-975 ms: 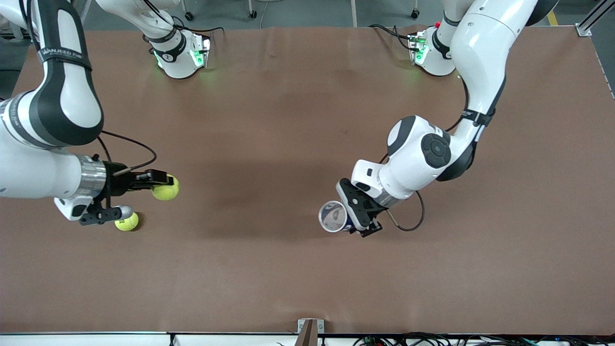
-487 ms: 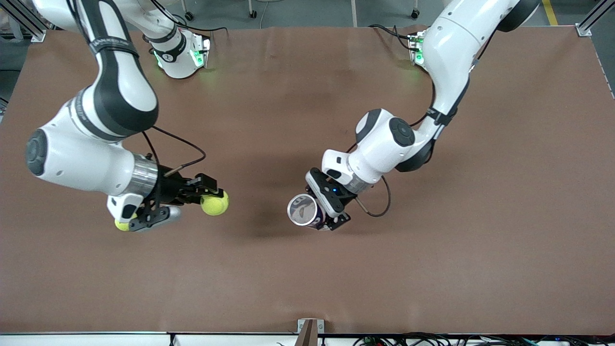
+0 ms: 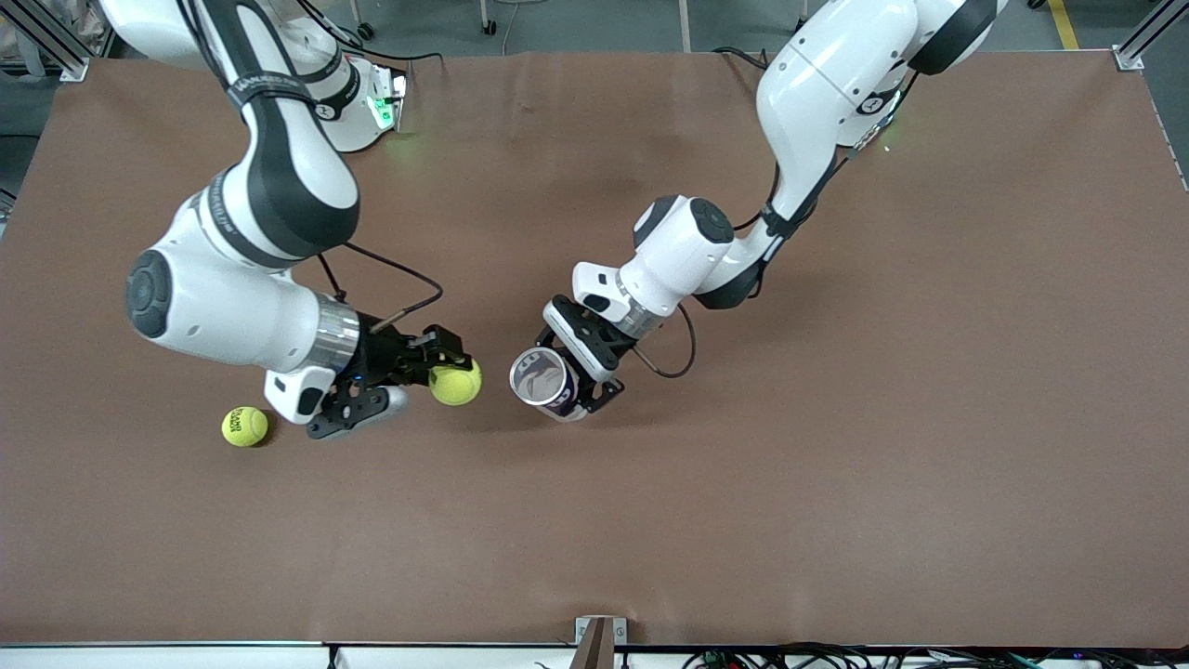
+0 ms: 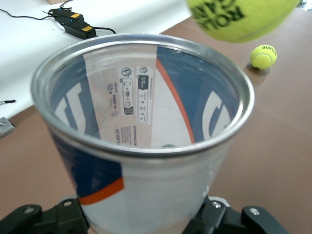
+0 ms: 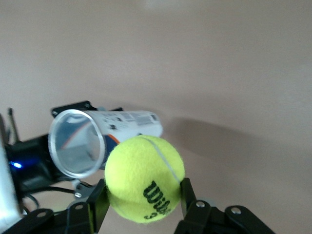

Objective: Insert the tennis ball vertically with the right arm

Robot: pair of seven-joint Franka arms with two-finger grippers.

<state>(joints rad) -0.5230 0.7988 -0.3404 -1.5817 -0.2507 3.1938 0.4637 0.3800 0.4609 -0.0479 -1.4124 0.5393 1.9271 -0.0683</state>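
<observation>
My right gripper [image 3: 454, 375] is shut on a yellow tennis ball [image 3: 457, 386] and holds it above the brown table, beside the open mouth of a can. In the right wrist view the ball [image 5: 144, 183] sits between the fingers [image 5: 187, 195]. My left gripper [image 3: 578, 383] is shut on a white and blue metal-rimmed tennis ball can [image 3: 541, 376], tilted with its mouth toward the ball. In the left wrist view the can [image 4: 146, 122] fills the picture, it looks empty, and the held ball [image 4: 239, 19] hangs just off its rim.
A second tennis ball [image 3: 244, 426] lies on the table toward the right arm's end, also in the left wrist view [image 4: 263, 56]. The arm bases [image 3: 348, 111] stand at the table's top edge. A metal bracket [image 3: 594, 636] sits at the table's near edge.
Both arms have swung toward the middle of the table. The held ball and the can's mouth have come close together. The second ball has stayed put.
</observation>
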